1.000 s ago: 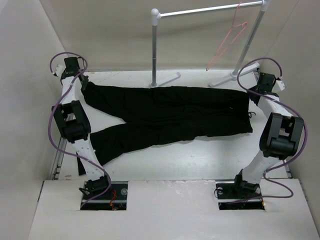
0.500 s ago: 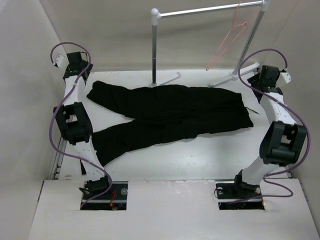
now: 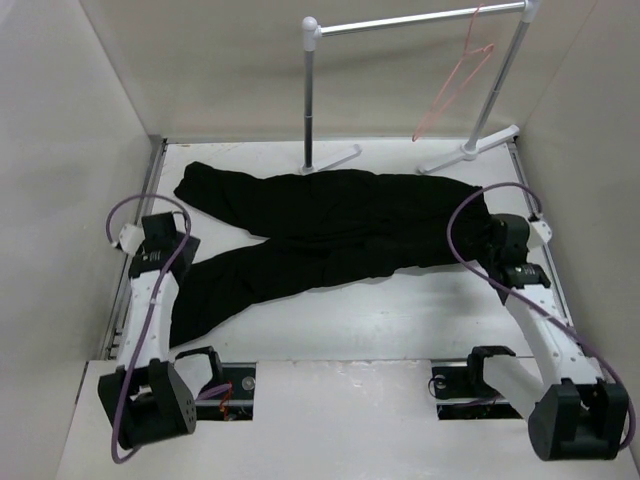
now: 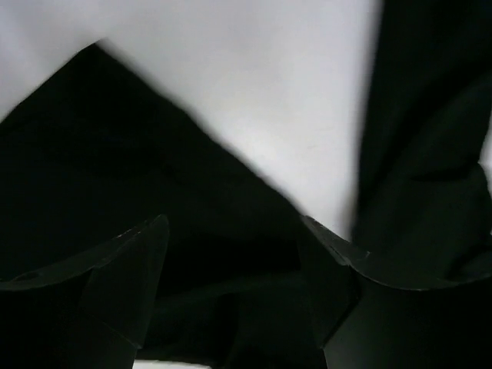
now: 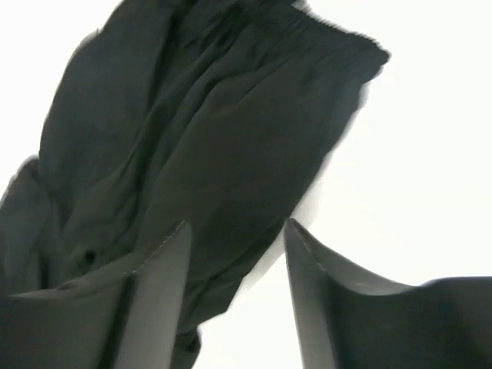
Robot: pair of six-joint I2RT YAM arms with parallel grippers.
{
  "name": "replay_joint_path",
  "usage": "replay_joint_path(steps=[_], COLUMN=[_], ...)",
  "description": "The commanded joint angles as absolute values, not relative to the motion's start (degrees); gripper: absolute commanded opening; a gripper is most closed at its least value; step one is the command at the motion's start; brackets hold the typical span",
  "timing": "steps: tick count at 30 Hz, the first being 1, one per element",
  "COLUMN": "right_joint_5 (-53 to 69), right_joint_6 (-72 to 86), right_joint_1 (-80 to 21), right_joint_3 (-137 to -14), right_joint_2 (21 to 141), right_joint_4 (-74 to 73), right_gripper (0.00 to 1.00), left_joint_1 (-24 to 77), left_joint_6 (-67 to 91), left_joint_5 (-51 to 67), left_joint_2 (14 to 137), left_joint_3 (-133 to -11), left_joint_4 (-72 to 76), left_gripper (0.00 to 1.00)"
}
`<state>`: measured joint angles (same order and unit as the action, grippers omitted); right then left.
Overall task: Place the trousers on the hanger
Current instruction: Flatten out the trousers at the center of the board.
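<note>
The black trousers (image 3: 340, 225) lie spread flat on the white table, waist to the right, both legs running left. On the rack's bar at the back right hangs the pink wire hanger (image 3: 455, 85), apart from the trousers. My left gripper (image 3: 172, 240) hovers by the lower leg's left end; its wrist view shows the left gripper (image 4: 231, 254) open over black trouser fabric (image 4: 115, 154). My right gripper (image 3: 497, 238) is at the waist end. In its wrist view the right gripper (image 5: 234, 238) stands open above the waist edge of the trousers (image 5: 215, 131), with nothing between the fingers.
A silver-grey tubular garment rack (image 3: 400, 20) stands at the back, its posts and feet (image 3: 335, 155) on the table's far edge. Beige walls close in left and right. Both arm bases sit at the near edge, with purple cables looping off the arms.
Both grippers opened and let go of the trousers' far ends. Both arms have pulled back from the far corners toward the near side. The trousers stay flat.
</note>
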<state>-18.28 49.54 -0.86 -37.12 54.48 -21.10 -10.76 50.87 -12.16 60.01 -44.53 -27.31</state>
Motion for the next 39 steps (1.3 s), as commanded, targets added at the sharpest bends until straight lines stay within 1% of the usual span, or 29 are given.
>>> replay_joint_path(steps=[1, 4, 8, 9, 11, 12, 13, 15, 16, 18, 19, 20, 22, 23, 24, 25, 26, 27, 31, 39], right_joint_5=[-19.2, -16.2, -8.6, -7.4, -8.3, -8.4, -9.0, -10.5, -12.0, -13.6, -13.6, -13.3, -13.6, -13.2, -12.7, -12.4, -12.5, -12.7, -15.5, -13.0], right_joint_6=[50.3, 51.4, 49.3, 49.1, 49.7, 50.4, 51.1, 52.3, 52.6, 52.3, 52.4, 52.6, 53.0, 53.5, 54.3, 54.6, 54.7, 54.7, 54.7, 56.0], right_joint_1=[3.5, 6.1, 11.5, 12.3, 12.7, 12.7, 12.7, 12.7, 12.7, 12.7, 12.7, 12.7, 12.7, 12.7, 12.7, 12.9, 13.1, 13.1, 14.2, 21.1], right_joint_3=[-35.7, -36.2, -42.3, -44.0, -46.0, -46.1, -45.7, -43.2, -41.7, -40.5, -40.6, -41.0, -41.6, -41.6, -41.7, -41.2, -40.8, -40.3, -37.9, -28.7], right_joint_2=[52.2, 58.8, 67.0, 69.4, 73.3, 74.5, 75.0, 72.8, 71.4, 71.9, 73.6, 75.8, 79.4, 81.0, 81.5, 81.0, 79.5, 77.9, 66.8, 44.2], right_joint_4=[-21.5, -17.1, -12.7, -13.3, -14.9, -16.2, -17.1, -17.8, -17.6, -16.9, -16.7, -16.7, -15.3, -14.0, -13.4, -12.8, -12.7, -12.9, -18.2, -33.5], right_gripper=[0.63, 0.64, 0.63, 0.63, 0.65, 0.65, 0.65, 0.65, 0.65, 0.62, 0.61, 0.58, 0.46, 0.33, 0.22, 0.15, 0.1, 0.09, 0.07, 0.06], left_joint_1=[-12.3, -13.1, -13.3, -13.6, -14.8, -15.5, -16.2, -17.4, -18.1, -19.4, -19.5, -19.6, -19.6, -19.6, -19.6, -19.8, -20.2, -20.5, -22.3, -24.3], left_joint_6=[52.6, 52.7, 52.7, 52.9, 53.0, 53.1, 53.3, 53.3, 53.3, 53.3, 53.3, 53.3, 53.9, 54.1, 54.1, 54.1, 53.9, 53.7, 53.4, 50.5], left_joint_5=[-11.0, -10.8, -10.8, -10.9, -10.7, -10.7, -10.5, -9.9, -9.9, -9.8, -10.4, -11.1, -12.1, -12.7, -13.0, -13.5, -14.7, -15.5, -18.2, -23.2], left_joint_2=[55.7, 54.9, 56.6, 57.1, 58.6, 59.1, 59.5, 60.3, 60.8, 62.3, 63.0, 64.0, 65.9, 67.2, 67.7, 68.0, 68.0, 68.0, 68.1, 67.4], left_joint_3=[-39.9, -35.7, -31.7, -30.9, -30.1, -29.5, -28.9, -28.0, -27.8, -28.1, -28.5, -28.9, -29.9, -30.9, -31.5, -32.6, -33.8, -34.6, -39.0, -46.3], left_joint_4=[-38.3, -39.9, -36.6, -35.4, -33.6, -32.8, -31.1, -28.4, -27.4, -25.7, -25.0, -24.2, -23.3, -23.0, -23.0, -22.9, -23.1, -23.3, -25.6, -33.0], left_gripper=[0.65, 0.64, 0.63, 0.62, 0.56, 0.5, 0.42, 0.27, 0.21, 0.13, 0.11, 0.1, 0.08, 0.06, 0.06, 0.05, 0.04, 0.04, 0.03, 0.01])
